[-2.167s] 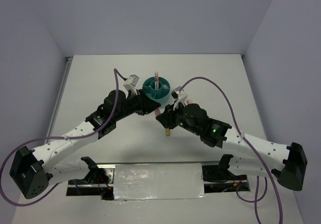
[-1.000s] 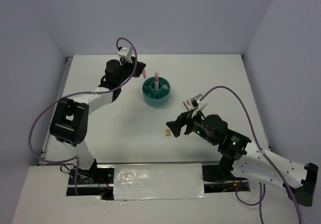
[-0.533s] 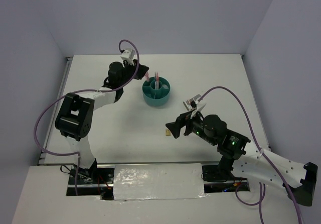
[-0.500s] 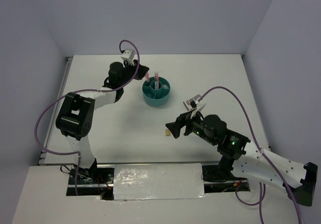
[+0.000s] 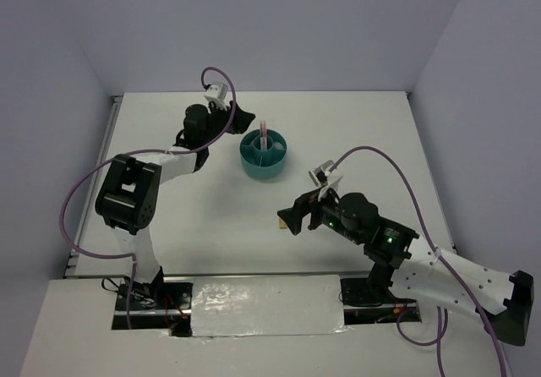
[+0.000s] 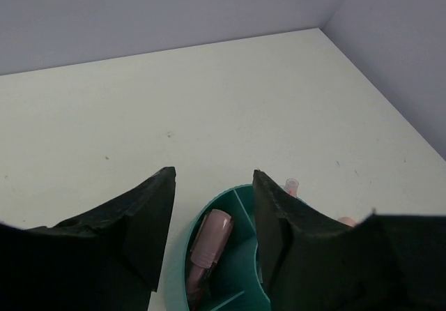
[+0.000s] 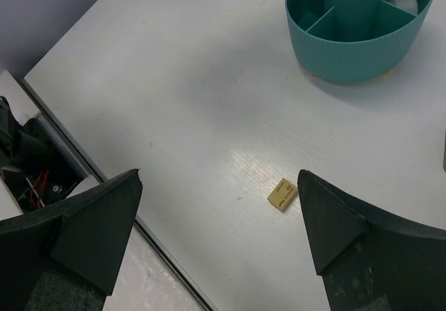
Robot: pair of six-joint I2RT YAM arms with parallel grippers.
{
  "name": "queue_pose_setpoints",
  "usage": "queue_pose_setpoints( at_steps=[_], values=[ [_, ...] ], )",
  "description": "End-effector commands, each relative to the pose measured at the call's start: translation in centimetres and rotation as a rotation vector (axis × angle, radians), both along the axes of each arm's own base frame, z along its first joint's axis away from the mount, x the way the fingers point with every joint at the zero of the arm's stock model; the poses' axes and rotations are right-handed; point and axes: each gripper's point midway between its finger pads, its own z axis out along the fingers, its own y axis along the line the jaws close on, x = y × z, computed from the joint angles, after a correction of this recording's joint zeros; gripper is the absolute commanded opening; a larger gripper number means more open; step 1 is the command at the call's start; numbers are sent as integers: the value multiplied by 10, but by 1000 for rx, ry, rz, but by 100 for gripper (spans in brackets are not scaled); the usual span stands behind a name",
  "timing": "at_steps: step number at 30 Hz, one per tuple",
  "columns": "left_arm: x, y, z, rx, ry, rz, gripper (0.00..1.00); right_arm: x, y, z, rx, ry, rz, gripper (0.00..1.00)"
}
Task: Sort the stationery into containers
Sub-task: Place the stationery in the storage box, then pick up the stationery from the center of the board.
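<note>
The round teal organiser (image 5: 255, 165) stands at mid-table, a pink-red pen (image 5: 265, 132) upright in its central cup. My left gripper (image 5: 243, 122) hovers open and empty just above its left rim. In the left wrist view my left gripper (image 6: 212, 175) frames the organiser (image 6: 175, 275); a pale pink capped piece (image 6: 212, 237) lies in one compartment and the pen's tip (image 6: 291, 184) shows by the right finger. My right gripper (image 5: 290, 221) is open, well above the table. A tiny yellow block (image 7: 282, 194) lies between its fingers, nearer the right one (image 7: 334, 217).
In the right wrist view the organiser (image 7: 355, 53) is at the top right, with a white piece (image 7: 403, 3) in one compartment. The table's near edge and a gap with wiring (image 7: 35, 178) lie at the left. Purple cables loop from both arms.
My left gripper held a pink piece beside the organiser; now the jaws are empty and the piece lies in a compartment. My right gripper has shifted over the yellow block.
</note>
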Motion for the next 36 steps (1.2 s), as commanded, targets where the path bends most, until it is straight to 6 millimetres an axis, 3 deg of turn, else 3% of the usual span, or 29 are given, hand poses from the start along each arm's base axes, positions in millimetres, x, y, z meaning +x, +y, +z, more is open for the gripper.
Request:
queue_pose_setpoints(
  at_steps=[1,4,6,7,8,9,10,11,12,13,14,15,17,18,20,21,25,31,34,36],
  values=[
    [0,-6,35,-43,-101,-31,61,3,4,3,11,-23,7,100],
    [-2,-4,33,-52,-85,-18,71,5,3,-2,2,-13,-8,100],
    [-3,10,48,-71,-82,65,75,17,-2,-17,-46,28,-92,100],
    [-11,19,65,-87,-94,106,84,21,-4,-24,-68,52,-129,100],
    [-15,28,63,-93,-43,156,94,26,-4,-41,-120,116,-173,100],
    [-22,49,84,-114,-46,266,99,31,-7,-50,-156,143,-216,100],
    [-29,54,87,-130,-9,294,99,32,-6,-74,-237,203,-232,100],
    [-39,66,69,-98,100,358,99,35,-2,-73,-229,236,-258,100],
    [-51,85,85,-114,105,454,99,38,-3,-80,-254,259,-292,100],
    [-61,89,81,-121,156,491,99,37,-4,-100,-318,308,-312,100],
    [-79,100,57,-60,271,543,99,39,2,-100,-299,337,-337,100],
    [-94,114,63,-62,287,609,99,38,4,-107,-314,355,-346,99],
    [-117,121,51,-37,363,634,99,38,10,-123,-346,393,-356,96],
    [-140,126,42,-6,412,639,99,39,12,-127,-355,404,-358,94],
    [-163,127,27,25,450,610,99,39,19,-140,-378,426,-348,81],
    [-178,127,33,22,443,582,99,39,21,-145,-385,431,-344,72],
    [-210,117,29,40,451,461,99,45,33,-163,-421,437,-321,60],
    [-231,124,37,94,448,437,99,43,38,-185,-460,483,-312,55],
    [-238,125,40,113,445,415,99,41,39,-196,-482,496,-305,46],
    [-242,125,42,127,434,399,99,41,37,-201,-501,502,-306,18]
  ],
)
